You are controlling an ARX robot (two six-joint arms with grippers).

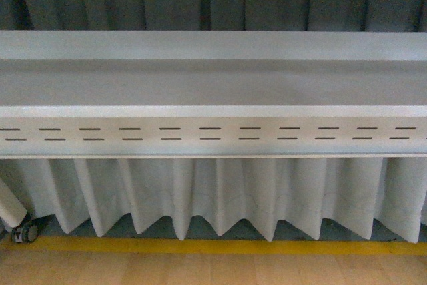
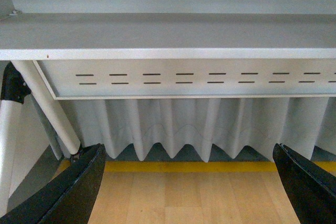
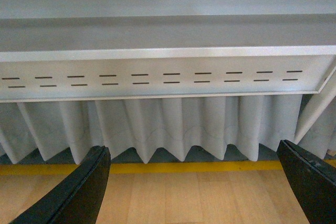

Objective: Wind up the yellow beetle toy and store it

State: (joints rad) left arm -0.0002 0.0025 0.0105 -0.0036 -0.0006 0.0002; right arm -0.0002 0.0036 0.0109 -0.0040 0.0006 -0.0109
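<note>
Largest before me is the pale grey metal table (image 1: 213, 85), its flat top running the full width of the front view. Below it hangs a pleated white curtain (image 1: 220, 191), reaching down almost to the light wooden floor (image 1: 213, 270). Along the table's front edge runs a slotted panel (image 1: 213, 133) with two rows of short dark slits. A yellow floor stripe (image 1: 213, 246) lies just under the curtain hem. My left gripper (image 2: 189, 150) has its dark fingers (image 2: 73, 187) spread wide, grasping nothing; my right gripper (image 3: 194, 149) is likewise released and empty. A slanted white table leg (image 2: 47, 103) shows beside my left hand, and a small caster wheel (image 1: 25, 233) stands at the far left. The yellow beetle toy shows in none of my views, so I cannot tell where it is.
</note>
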